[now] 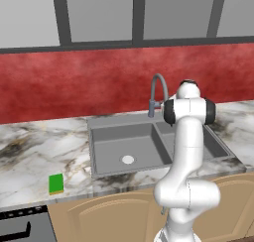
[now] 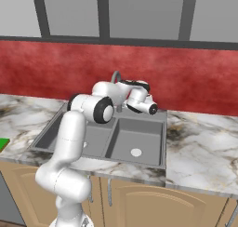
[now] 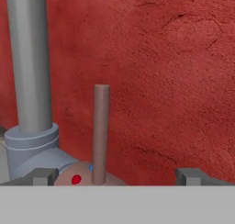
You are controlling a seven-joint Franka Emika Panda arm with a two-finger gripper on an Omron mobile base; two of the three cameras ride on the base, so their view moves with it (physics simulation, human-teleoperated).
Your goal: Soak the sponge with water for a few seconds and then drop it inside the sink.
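Red backsplash wall (image 1: 74, 87) runs across the middle of both base views, w/ grey window panes above it. Marble counter (image 1: 30, 156) spans lower-mid frame in the left base view; tan cabinet fronts (image 2: 153, 207) below it.

Sink (image 1: 106, 147): dark grey double basin, center of left base view, white drain in the bigger basin. Arched grey faucet (image 1: 158, 90) stands at the sink's back edge, just above center frame. No stream seen at the spout.

Arm rises lower right in left base view, lower left in right base view, hand reaching toward the wall behind the sink.

Gripper (image 3: 117, 176): in hand view the two dark fingertips (image 3: 43, 176) sit at bottom left & bottom right, spread wide apart, nothing between them. Faucet lever (image 3: 101, 133), a brownish rod, stands upright center-bottom of hand view, on a base w/ a red dot; faucet column at left.

Sponge (image 1: 56, 183): green, flat on the counter, lower left of left base view, well apart from the sink's left edge & from the gripper.
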